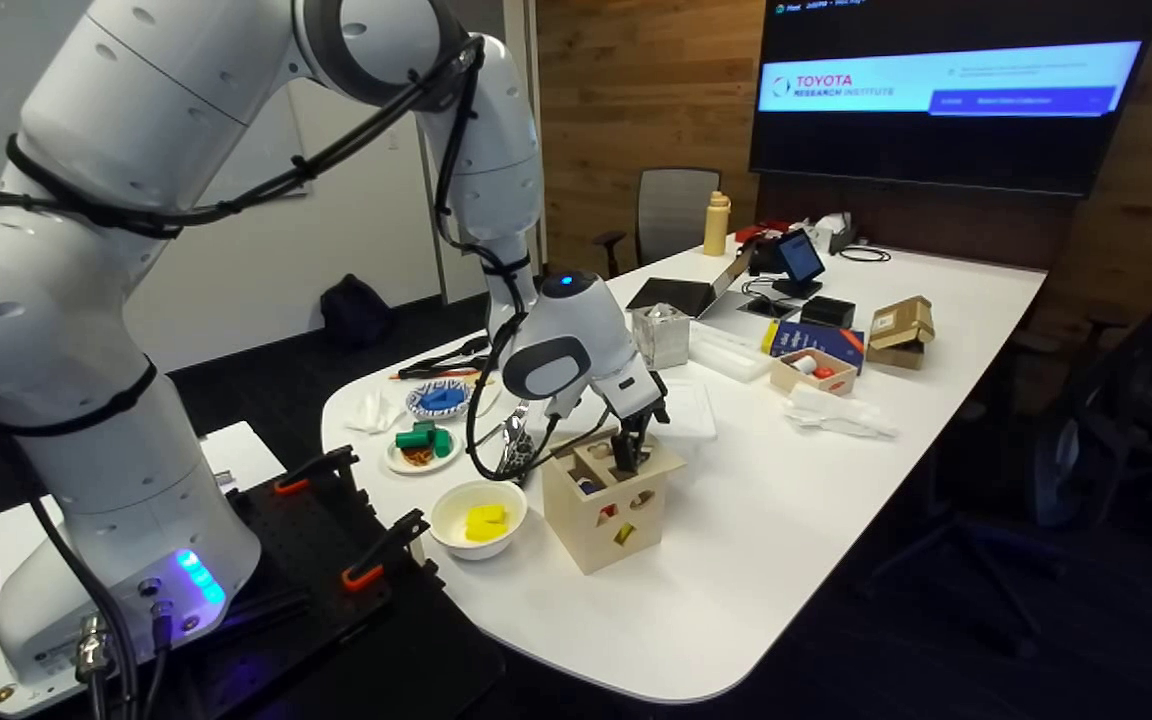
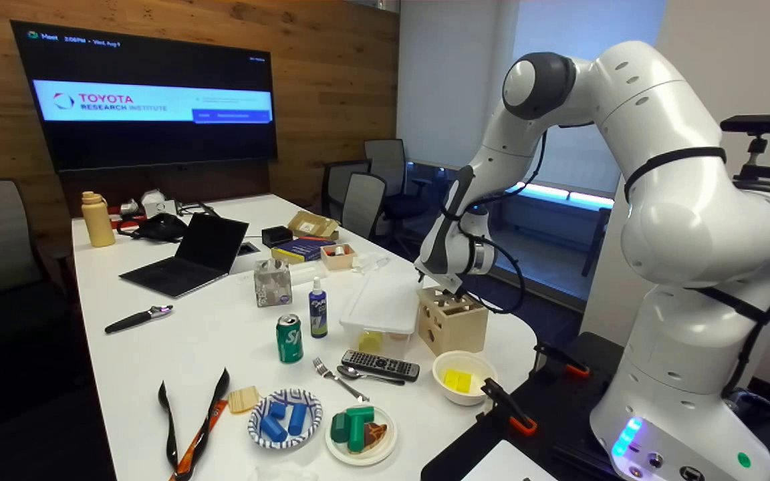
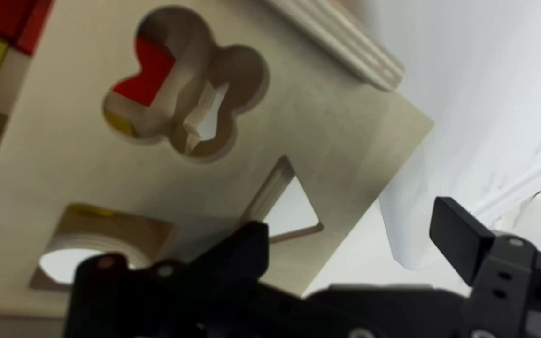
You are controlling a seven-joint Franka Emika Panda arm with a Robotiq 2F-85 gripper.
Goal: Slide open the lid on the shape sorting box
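Observation:
The shape sorting box [image 1: 568,525] is a pale wooden cube standing on the white table; it also shows in an exterior view [image 2: 468,331]. Its lid [image 1: 664,460] is a thin light wood panel with shape cut-outs. The lid is partly slid, overhanging one side, and an open gap beside it shows red and yellow blocks inside. In the wrist view the lid [image 3: 341,136] fills much of the picture. My gripper [image 3: 357,239] is open at the lid's overhanging edge. One finger is over the lid by the triangle hole; the other is beyond the edge. Finger contact cannot be told.
A white bowl [image 1: 441,525] with yellow blocks stands close beside the box. A clear plastic container [image 2: 385,304] stands right behind it. A remote [image 2: 380,365], a green can [image 2: 289,339], a spray bottle [image 2: 318,310] and a plate [image 2: 388,449] with green blocks lie nearby.

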